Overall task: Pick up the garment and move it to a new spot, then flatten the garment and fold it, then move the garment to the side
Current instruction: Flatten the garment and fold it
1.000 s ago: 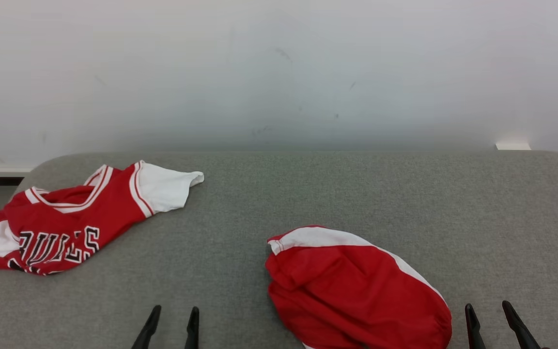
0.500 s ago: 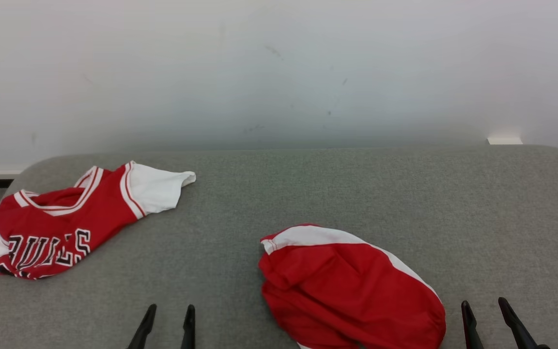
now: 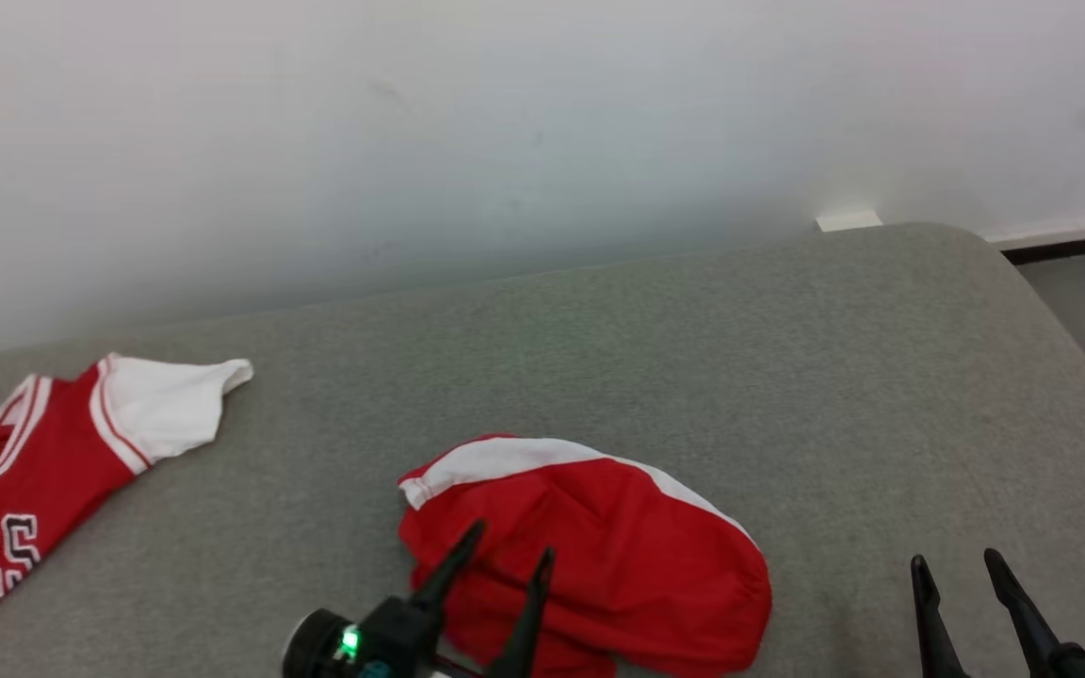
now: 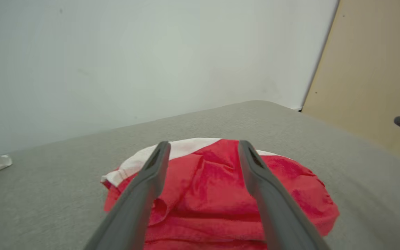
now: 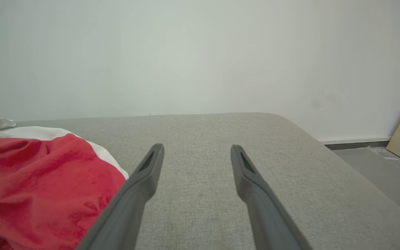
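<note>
Garment (image 3: 637, 537), red with a white band, lies bunched on the near part of the grey counter (image 3: 787, 377), about midway across. Left hand (image 3: 512, 541) hangs over the garment's left part, fingers spread and grasping nothing. Right hand (image 3: 956, 560) is near the garment's right side over bare counter, likewise released and empty. A red-and-white lettered jersey (image 3: 43, 452) lies well apart at the far left.

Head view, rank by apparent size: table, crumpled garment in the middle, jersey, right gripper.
1. Table: largest by far.
2. Crumpled garment.
3. Jersey: looks smaller, but the left edge cuts it off, so its full size is unsure.
4. Right gripper: smallest, cropped at the bottom edge.
</note>
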`<state>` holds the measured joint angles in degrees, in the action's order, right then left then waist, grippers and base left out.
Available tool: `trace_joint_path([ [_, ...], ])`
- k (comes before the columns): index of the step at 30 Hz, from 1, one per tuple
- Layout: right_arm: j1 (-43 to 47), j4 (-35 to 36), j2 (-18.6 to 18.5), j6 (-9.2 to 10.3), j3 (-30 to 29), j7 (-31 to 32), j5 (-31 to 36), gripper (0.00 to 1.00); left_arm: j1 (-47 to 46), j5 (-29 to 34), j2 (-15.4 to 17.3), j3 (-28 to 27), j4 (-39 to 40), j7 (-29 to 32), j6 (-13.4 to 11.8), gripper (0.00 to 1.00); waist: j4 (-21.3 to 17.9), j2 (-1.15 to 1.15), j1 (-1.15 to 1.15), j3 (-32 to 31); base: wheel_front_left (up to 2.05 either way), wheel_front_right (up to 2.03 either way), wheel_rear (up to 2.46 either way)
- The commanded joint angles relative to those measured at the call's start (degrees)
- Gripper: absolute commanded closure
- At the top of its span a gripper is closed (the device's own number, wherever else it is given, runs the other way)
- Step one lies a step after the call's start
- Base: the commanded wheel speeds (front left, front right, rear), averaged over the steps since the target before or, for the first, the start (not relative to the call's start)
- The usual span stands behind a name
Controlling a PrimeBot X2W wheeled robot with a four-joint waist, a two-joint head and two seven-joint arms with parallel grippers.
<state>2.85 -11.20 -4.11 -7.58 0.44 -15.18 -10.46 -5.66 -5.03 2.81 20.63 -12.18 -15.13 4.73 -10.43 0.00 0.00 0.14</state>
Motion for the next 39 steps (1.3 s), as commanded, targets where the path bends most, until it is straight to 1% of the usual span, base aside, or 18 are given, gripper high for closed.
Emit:
trace_joint_path([
  [1,-0.7,0.1,-0.4,0.16,0.1,0.1,0.0,0.0,-1.7,-0.2,0.2,1.7,-1.6,0.0,0.3,0.0,-4.8,0.0,0.0,1.0,0.0,0.0,0.0],
  [5,-0.9,0.4,-0.2,0.16,0.2,0.1,-0.3,0.0,-5.3,-0.6,0.2,7.7,-8.1,0.6,1.0,0.0,-9.7,0.0,0.0,2.5,0.0,0.0,0.0],
  [9,-1.1,0.7,0.1,0.16,-0.1,0.1,-0.7,0.0,-8.8,-1.7,0.2,12.7,-12.7,2.1,1.2,0.0,-13.1,0.0,0.0,4.0,0.0,0.0,0.0],
  [12,-1.1,0.9,0.4,0.16,-0.3,0.1,-0.9,0.0,-11.1,-2.4,0.2,15.7,-15.2,3.0,0.9,0.0,-14.8,0.0,0.0,4.9,0.0,0.0,0.0],
  [15,-1.6,1.3,0.7,0.16,-0.4,0.1,-1.2,0.0,-13.1,-3.1,0.3,18.5,-17.8,5.1,1.0,0.0,-15.6,0.0,0.0,6.2,0.0,0.0,0.0],
  [18,-1.5,1.6,0.9,0.16,-0.7,0.1,-1.4,0.0,-14.9,-4.0,0.2,20.8,-20.1,7.4,0.8,0.0,-15.7,0.0,0.0,7.5,0.0,0.0,0.0],
  [22,-2.1,1.9,1.1,0.16,-0.5,0.1,-1.6,0.0,-17.0,-2.8,0.2,22.6,-24.3,10.5,-1.2,0.0,-15.5,0.0,0.0,9.1,0.0,0.0,0.0],
  [24,-2.5,1.9,1.2,0.16,-0.3,0.1,-1.6,0.0,-17.8,-2.2,0.3,23.1,-26.8,11.6,-1.9,0.0,-15.3,0.0,0.0,9.7,0.0,0.0,0.0],
  [25,-2.7,1.9,1.2,0.16,-0.1,0.1,-1.5,0.0,-17.9,-2.3,0.3,23.3,-27.7,11.9,-1.9,0.0,-15.2,0.0,0.0,9.8,0.0,0.0,0.0],
  [26,-2.9,1.8,1.2,0.16,-0.1,0.1,-1.5,0.0,-18.1,-2.8,0.5,23.4,-28.4,11.9,-1.9,1.0,-15.1,0.0,0.0,10.0,0.0,0.0,0.0],
  [30,-2.9,1.6,1.2,0.16,-0.3,0.1,-2.0,0.0,-19.1,-6.3,0.4,23.2,-26.8,9.8,-2.0,1.0,-14.2,0.0,0.0,9.8,0.0,0.0,0.0],
  [35,-2.8,1.2,1.2,0.16,0.0,0.1,-2.1,0.0,-22.2,-10.5,0.2,23.1,-21.2,7.5,-3.0,1.0,-12.9,0.0,0.0,8.7,0.0,0.0,0.0],
  [39,-2.8,0.9,1.2,0.16,0.6,0.1,-2.2,0.0,-25.9,-13.7,0.2,22.8,-16.3,7.1,-3.7,1.0,-11.9,0.0,0.0,7.4,0.0,0.0,0.0],
])
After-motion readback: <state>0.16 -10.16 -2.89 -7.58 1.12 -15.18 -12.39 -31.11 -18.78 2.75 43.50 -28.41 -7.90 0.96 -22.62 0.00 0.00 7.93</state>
